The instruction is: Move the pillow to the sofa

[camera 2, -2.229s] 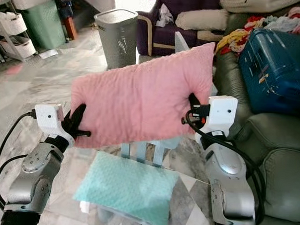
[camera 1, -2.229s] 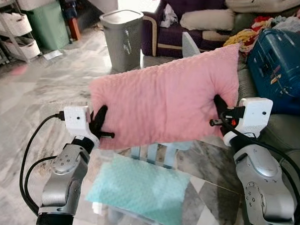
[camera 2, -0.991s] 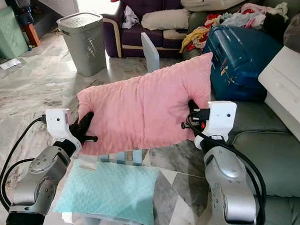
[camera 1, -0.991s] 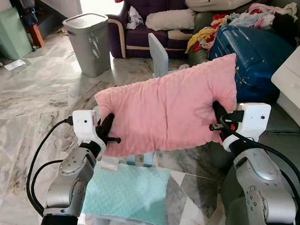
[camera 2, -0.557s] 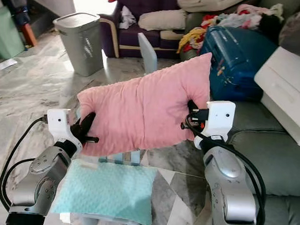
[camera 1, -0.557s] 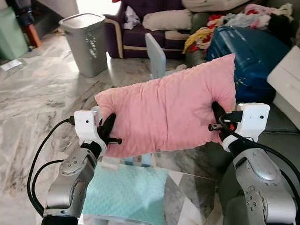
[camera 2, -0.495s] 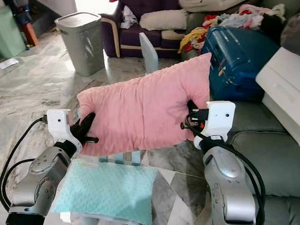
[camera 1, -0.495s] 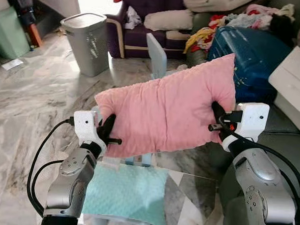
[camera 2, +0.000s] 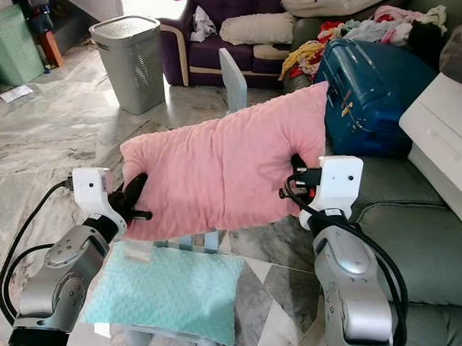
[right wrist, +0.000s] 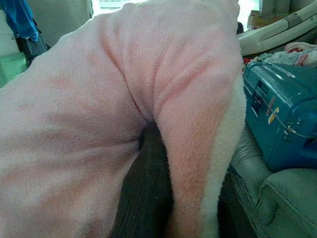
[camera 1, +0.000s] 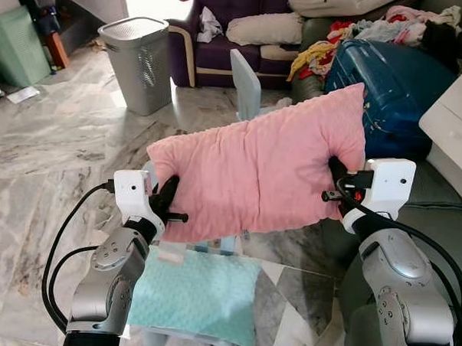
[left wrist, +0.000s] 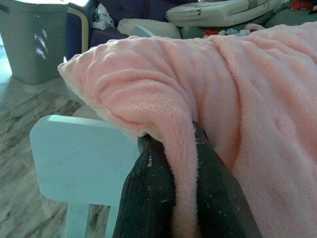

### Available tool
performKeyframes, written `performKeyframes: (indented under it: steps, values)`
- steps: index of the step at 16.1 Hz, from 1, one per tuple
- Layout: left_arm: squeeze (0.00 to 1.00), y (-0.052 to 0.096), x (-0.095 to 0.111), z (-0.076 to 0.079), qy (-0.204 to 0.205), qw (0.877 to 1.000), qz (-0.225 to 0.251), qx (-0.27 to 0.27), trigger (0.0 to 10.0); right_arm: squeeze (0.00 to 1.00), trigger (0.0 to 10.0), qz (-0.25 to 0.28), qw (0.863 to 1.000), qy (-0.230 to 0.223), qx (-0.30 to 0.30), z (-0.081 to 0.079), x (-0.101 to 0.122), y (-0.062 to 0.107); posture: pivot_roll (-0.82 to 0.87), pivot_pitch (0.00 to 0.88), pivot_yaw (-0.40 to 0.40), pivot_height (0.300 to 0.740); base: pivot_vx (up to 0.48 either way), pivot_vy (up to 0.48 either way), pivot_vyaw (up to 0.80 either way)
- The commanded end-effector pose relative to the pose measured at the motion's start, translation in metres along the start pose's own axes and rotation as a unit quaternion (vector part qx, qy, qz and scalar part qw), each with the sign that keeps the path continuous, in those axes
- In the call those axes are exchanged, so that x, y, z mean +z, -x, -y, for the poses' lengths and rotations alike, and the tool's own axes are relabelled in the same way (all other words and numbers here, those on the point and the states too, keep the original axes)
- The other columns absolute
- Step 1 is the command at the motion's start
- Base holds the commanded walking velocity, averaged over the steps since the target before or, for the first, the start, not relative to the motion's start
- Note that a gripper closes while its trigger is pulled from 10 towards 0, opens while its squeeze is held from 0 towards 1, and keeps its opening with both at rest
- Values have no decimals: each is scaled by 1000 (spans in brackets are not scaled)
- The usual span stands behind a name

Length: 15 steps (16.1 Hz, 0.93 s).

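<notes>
I hold a pink fluffy pillow (camera 1: 258, 170) stretched in the air between both arms. My left gripper (camera 1: 167, 201) is shut on its lower left corner, with a fold of pink plush pinched between the black fingers (left wrist: 153, 198). My right gripper (camera 1: 337, 176) is shut on the pillow's right edge, the fabric bunched around its fingers (right wrist: 148, 188). The grey-green sofa (camera 2: 412, 234) lies to the right, just beyond my right arm.
A teal pillow (camera 1: 195, 294) lies on a small light-blue chair (camera 1: 243, 81) under the pink one. A blue suitcase (camera 1: 388, 80), a white box (camera 2: 444, 129) and clothes load the sofa. A grey laundry basket (camera 1: 137, 50) and a purple armchair (camera 1: 222, 27) stand farther back on the marble floor.
The view has swung to the right over two seconds, bringing the white box into sight. Both grippers keep the same hold on the pink pillow.
</notes>
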<state>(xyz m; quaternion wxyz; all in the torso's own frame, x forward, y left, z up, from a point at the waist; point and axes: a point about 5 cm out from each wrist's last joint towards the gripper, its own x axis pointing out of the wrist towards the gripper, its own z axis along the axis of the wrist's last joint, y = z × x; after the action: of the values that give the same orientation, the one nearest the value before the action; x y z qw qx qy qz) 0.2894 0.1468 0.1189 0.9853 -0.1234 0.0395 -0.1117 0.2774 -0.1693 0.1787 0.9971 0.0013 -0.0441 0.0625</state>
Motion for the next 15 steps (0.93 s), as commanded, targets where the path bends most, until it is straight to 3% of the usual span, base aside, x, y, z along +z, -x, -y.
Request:
performKeyframes:
  steps: [1, 15]
  values:
    - [0, -1, 8, 1, -5, 1000, 12, -1, 10000, 0, 10000, 8, 1000, -6, -7, 1, 4, 0, -222, 0, 52, 740, 0, 0, 0]
    - [0, -2, 6, 0, 10, 1000, 9, 4, 10000, 0, 10000, -1, 1000, -2, -3, 0, 3, 1, -227, 0, 52, 740, 0, 31, 0]
